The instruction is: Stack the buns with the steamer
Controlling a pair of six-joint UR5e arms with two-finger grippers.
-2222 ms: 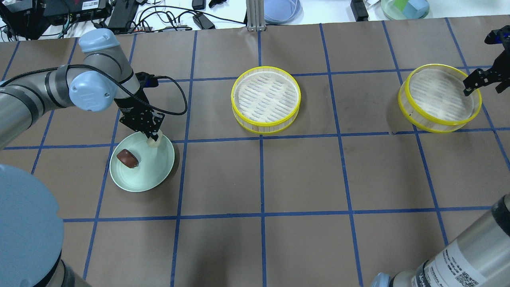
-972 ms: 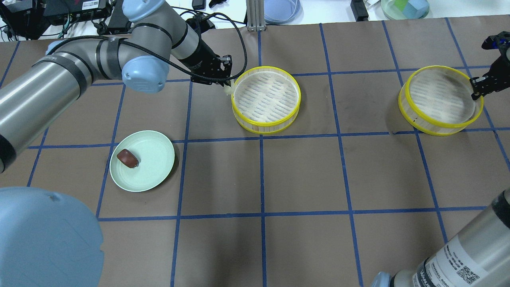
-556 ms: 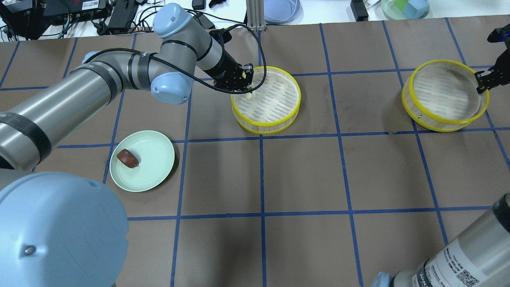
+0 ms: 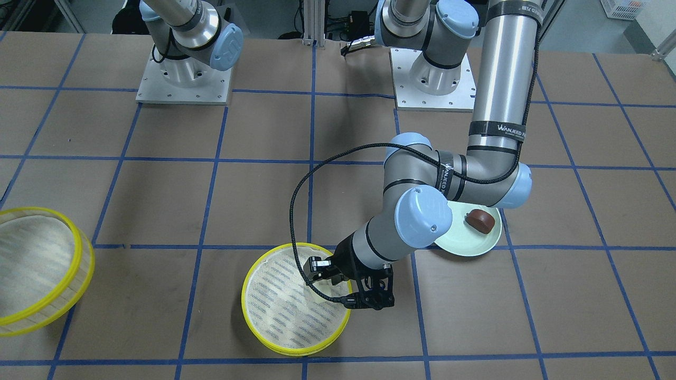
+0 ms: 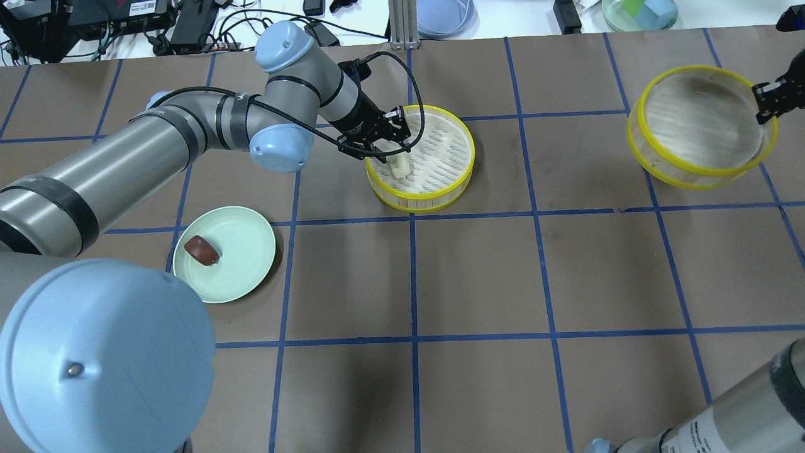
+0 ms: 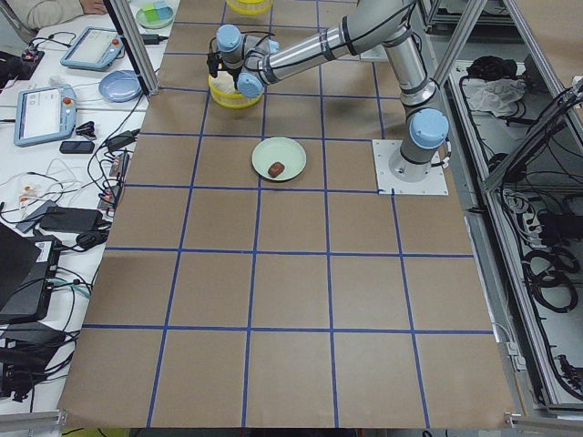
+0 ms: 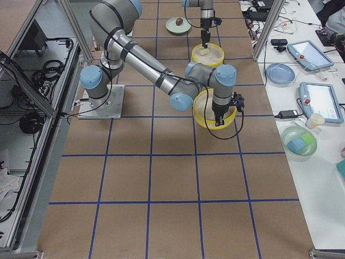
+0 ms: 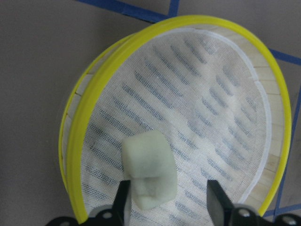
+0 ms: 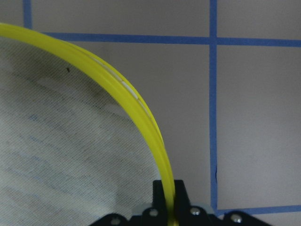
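Left hand [image 5: 387, 135]: spread apart, gripping nothing, either side of white bun [image 5: 399, 166] lying on middle tray [image 5: 462, 176] mesh. Right hand [image 9: 169, 188]: clamped on rim of second tray [image 5: 698, 182], tilted. Brown bun [image 5: 201, 250]: on green plate [image 5: 245, 264]

Pale green plate [image 5: 245, 264] well apart from my left pincer [image 5: 391, 153], nearer my base and leftward, brown paper table [image 5: 478, 277] gridded in blue tape beneath it, black cables [image 5: 264, 28] and blue dish [image 5: 443, 16] beyond it, green bowl [image 5: 613, 22] of coloured blocks beyond my right pincer [image 5: 764, 107].
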